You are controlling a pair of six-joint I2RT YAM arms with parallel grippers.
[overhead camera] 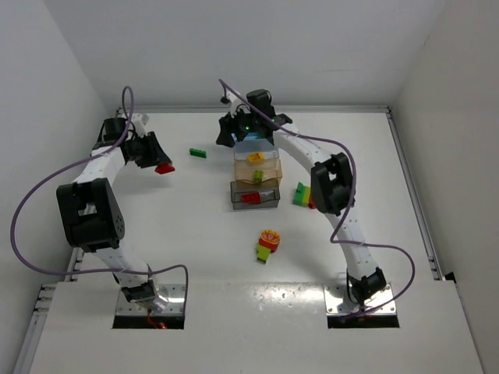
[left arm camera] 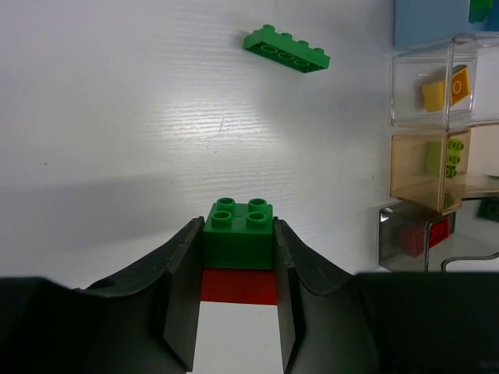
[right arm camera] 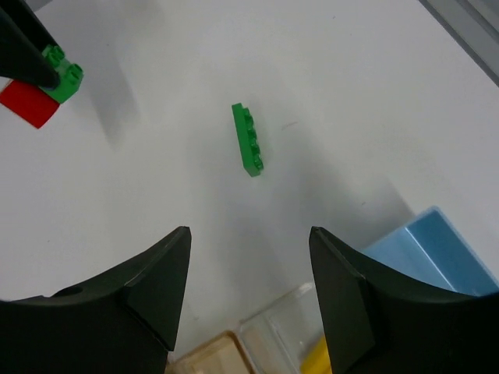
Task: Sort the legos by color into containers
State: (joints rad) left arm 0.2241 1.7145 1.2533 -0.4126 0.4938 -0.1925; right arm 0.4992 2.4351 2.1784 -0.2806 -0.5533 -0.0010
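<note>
The left gripper (left arm camera: 238, 227) is clamped narrow on the green-red pair (left arm camera: 238, 249). This is a glossy square green brick with four round studs, joined to a smooth red block that sits further back between the matte black fingers (left arm camera: 181, 288).

Ahead of this gripper and slightly to its right, a thin green plate (left arm camera: 286, 48) with one row of studs lies flat on the white, faintly grained table (left arm camera: 117, 117). It is well apart from the pair.

Along the gripper's right side runs a row of box-shaped, hard plastic bins with see-through walls:
- The blue bin (left arm camera: 429, 23) is farthest ahead.
- The clear bin (left arm camera: 409, 109) holds yellow pieces (left arm camera: 434, 93), one with a ring mark too small to read.
- The tan bin (left arm camera: 409, 167) holds a lime brick (left arm camera: 441, 156).
- The grey bin (left arm camera: 387, 234) is nearest and holds a red brick (left arm camera: 421, 235).

The right gripper (right arm camera: 249, 234) stands wide with nothing between its curved black fingers. It hangs over the blue end of the row, with the blue bin's corner just below to its right and the plate ahead of it.

Back along the right arm, a green, yellow and red clump (overhead camera: 301, 194) lies beside the grey bin. A second clump (overhead camera: 267, 243) lies nearer the bases. It has a round orange-patterned top on red and green blocks, and the pattern cannot be read.
</note>
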